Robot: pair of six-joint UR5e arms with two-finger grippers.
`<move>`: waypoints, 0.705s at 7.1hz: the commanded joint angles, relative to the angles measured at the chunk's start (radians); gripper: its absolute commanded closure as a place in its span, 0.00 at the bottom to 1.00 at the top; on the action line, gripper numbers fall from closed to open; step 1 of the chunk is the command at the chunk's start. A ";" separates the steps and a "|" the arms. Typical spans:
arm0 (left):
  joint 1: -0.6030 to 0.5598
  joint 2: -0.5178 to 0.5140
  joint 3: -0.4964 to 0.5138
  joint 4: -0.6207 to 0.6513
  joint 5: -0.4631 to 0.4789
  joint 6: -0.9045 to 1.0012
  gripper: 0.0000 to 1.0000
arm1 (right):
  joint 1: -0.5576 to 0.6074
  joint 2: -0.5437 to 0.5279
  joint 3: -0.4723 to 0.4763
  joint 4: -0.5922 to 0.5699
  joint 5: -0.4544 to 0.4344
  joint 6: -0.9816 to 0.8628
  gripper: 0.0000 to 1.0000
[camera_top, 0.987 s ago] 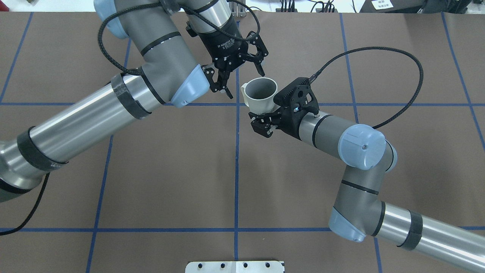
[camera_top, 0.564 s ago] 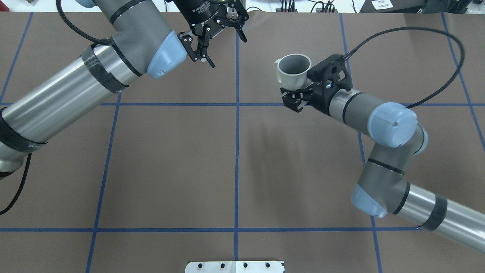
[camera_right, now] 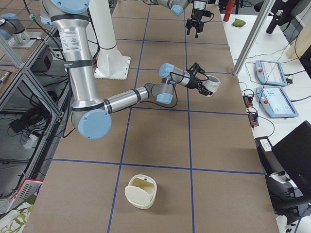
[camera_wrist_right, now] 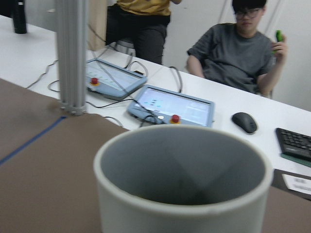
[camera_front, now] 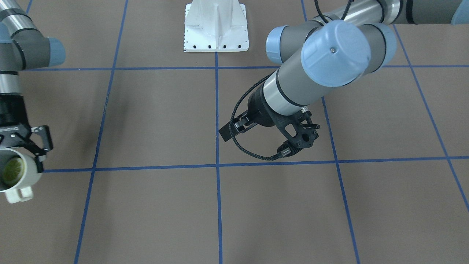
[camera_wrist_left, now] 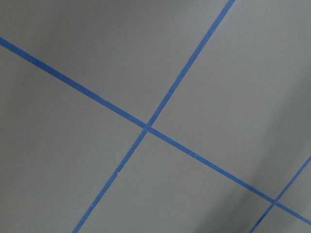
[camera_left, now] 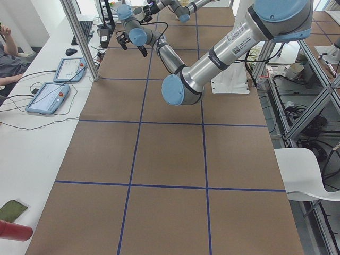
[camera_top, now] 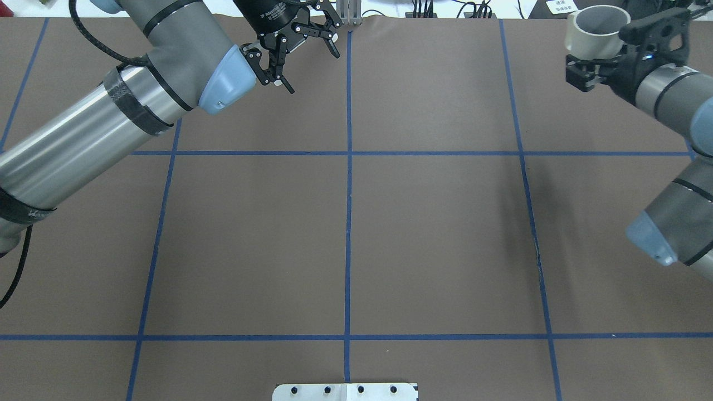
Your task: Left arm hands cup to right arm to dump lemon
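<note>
Over the far half of the counter, the left pincer is hanging spread and empty. At the far right corner, the right pincer is pinching the cup by its lower wall, mouth up, with the lemon lying loose inside. The cup is looking stiff, smooth and breakable, so a firm wall hold is probably suiting the tipping.

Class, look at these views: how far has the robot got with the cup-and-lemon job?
Done: the handover. The right pincer grips the cup, and the left pincer is open, empty and well apart from it. In hand: the cup is held aloft on the robot's right side. Left: the dump, since the lemon sits inside the cup.
</note>
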 commanded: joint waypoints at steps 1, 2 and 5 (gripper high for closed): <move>-0.013 0.002 0.000 0.000 0.002 0.002 0.00 | 0.060 -0.261 0.053 0.216 0.004 0.025 0.68; -0.019 0.004 -0.002 0.000 0.002 0.002 0.00 | 0.083 -0.334 0.042 0.336 0.043 0.043 0.69; -0.037 0.018 -0.017 0.000 0.005 0.080 0.00 | 0.267 -0.477 -0.139 0.689 0.299 0.138 0.68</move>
